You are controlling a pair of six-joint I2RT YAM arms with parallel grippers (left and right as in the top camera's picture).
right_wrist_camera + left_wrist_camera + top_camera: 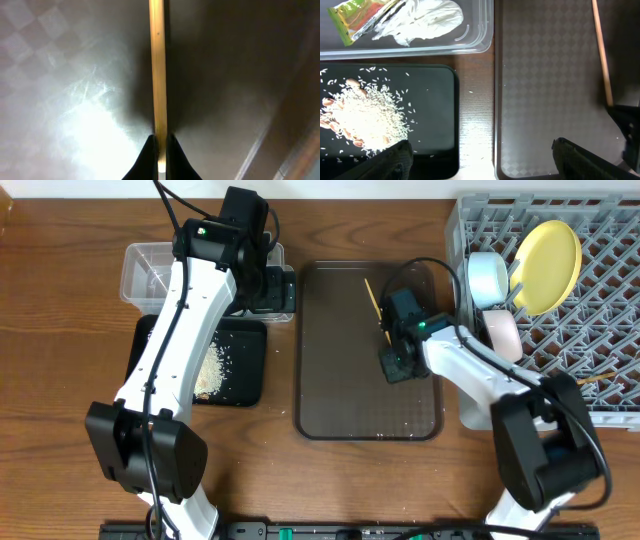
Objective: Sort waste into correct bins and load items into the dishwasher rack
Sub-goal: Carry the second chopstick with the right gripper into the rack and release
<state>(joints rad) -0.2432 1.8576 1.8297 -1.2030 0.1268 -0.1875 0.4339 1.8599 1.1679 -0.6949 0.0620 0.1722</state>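
Clenching the right hand (159, 150) on the near end of one chopstick (158, 65), fingertips pressed shut against the wood, low over the dark brown serving tray (340, 380). Pointing that chopstick straight out from the fingertips, long axis running near to far and leaning a little left, toward the serving tray's far edge. Not showing whether the wood is resting on the serving tray or lifted just clear of it. Cutting off the far tip in the right wrist view and hiding the gripped end under the arm in the overhead view.

Showing, to the left, rice scraps (365, 120) heaped in the black tray (435, 90).

Holding the left hand (490, 159) released, fingers spread wide and grasping nothing, farther back over the strip of counter (475, 100) beside the serving tray. Showing just beyond it the clear tub (480, 30), with the snack wrapper (362, 15) and white paper (427, 20) inside.

Judging the coming move as a swing to the right: dishwasher rack (600, 330) lying right and slightly far of the right hand, right arm much the nearer. Loading there a yellow plate (550, 265) and light blue bowl (488, 278) on edge. Glimpsing a thin pale stick low in the dishwasher rack, too small for naming.
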